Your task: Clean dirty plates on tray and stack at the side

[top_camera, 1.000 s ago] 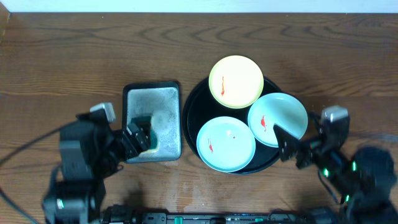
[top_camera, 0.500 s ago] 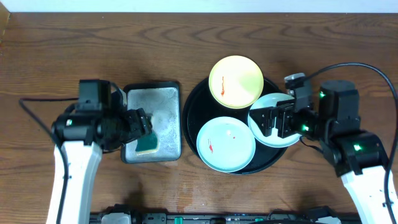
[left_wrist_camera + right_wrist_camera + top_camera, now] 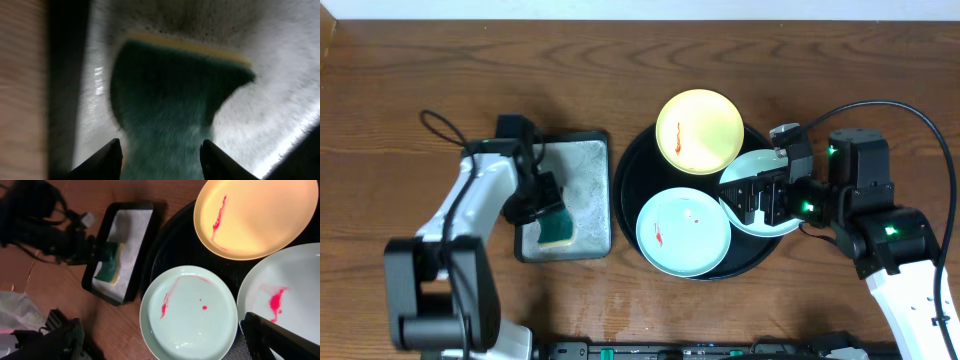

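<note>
Three plates sit on the black tray (image 3: 632,175): yellow plate (image 3: 699,131) at the back, front mint plate (image 3: 683,231) nearest me, right mint plate (image 3: 300,280) at the tray's R side. All three show red smears and none is stacked, so I reckon the job's barely begun. Left of the tray, on the bench (image 3: 420,70), the small tray (image 3: 580,165) holds the green sponge (image 3: 175,100) w/ its yellow layer. My L fingers (image 3: 161,160) straddle that sponge, one tip on each flank, and it looks waisted btw them, but the wrist view's blurred, so I can't tell if I'm clamped or just touching. To do it right: seat deep, close square on the flanks, lift straight up clear of the small tray's rim before swinging over. My R fingers (image 3: 758,198) hang spread over the right mint plate, pinching nothing. They should prob pin its rim so it won't skate on the glossy tray while I scrub.
</note>
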Controlling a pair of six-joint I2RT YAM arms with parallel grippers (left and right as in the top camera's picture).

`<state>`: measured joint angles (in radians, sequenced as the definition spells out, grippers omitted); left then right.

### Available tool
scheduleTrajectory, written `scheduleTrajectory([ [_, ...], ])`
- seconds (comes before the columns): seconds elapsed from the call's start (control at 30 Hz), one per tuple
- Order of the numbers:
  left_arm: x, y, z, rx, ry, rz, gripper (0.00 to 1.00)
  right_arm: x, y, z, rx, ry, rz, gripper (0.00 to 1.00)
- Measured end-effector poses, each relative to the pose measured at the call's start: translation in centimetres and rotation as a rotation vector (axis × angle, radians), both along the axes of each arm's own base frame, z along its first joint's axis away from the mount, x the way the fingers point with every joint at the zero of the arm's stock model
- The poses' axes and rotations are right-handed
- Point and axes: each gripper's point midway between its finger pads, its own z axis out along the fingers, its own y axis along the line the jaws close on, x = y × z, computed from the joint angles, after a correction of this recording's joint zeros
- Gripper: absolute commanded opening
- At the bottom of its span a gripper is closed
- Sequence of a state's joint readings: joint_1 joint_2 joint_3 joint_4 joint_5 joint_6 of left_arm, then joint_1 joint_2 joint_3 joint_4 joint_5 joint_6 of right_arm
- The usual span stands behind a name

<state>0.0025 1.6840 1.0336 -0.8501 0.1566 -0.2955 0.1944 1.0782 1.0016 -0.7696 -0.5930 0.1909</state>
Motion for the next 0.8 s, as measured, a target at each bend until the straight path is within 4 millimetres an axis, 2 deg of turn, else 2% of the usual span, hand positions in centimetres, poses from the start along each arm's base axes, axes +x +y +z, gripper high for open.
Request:
scheduleTrajectory([
  [0.13, 0.0, -0.4, -2.0, 0.034, 0.047, -0.002, 0.36, -0.1, 0.0, -0.1, 0.001, 0.005, 0.002, 0.99],
  [0.17, 0.1, -0.5, -2.2, 0.04, 0.049, 0.0, 0.25, -0.2, 0.0, -0.1, 0.0, 0.009, 0.002, 0.99],
  [0.2, 0.1, -0.6, -2.4, 0.044, 0.051, 0.0, 0.09, -0.2, 0.0, -0.2, -0.001, 0.013, 0.002, 0.99],
  [0.43, 0.2, -1.2, -2.5, 0.029, 0.055, -0.03, 0.07, -0.5, 0.0, -0.3, 0.001, 0.029, 0.002, 0.97],
  [0.57, -0.1, -1.7, -1.8, -0.002, 0.065, -0.045, 0.07, -0.8, -0.2, -0.7, -0.012, 0.047, 0.002, 0.73],
  [0.67, -0.4, -2.2, -0.2, -0.03, 0.038, -0.049, 0.07, -1.1, -0.7, -1.6, -0.048, 0.08, -0.017, 0.68],
  [0.8, 0.3, -2.6, 3.7, -0.053, -0.098, -0.062, 0.08, -2.0, -1.8, -4.5, -0.158, 0.195, -0.048, 0.62],
])
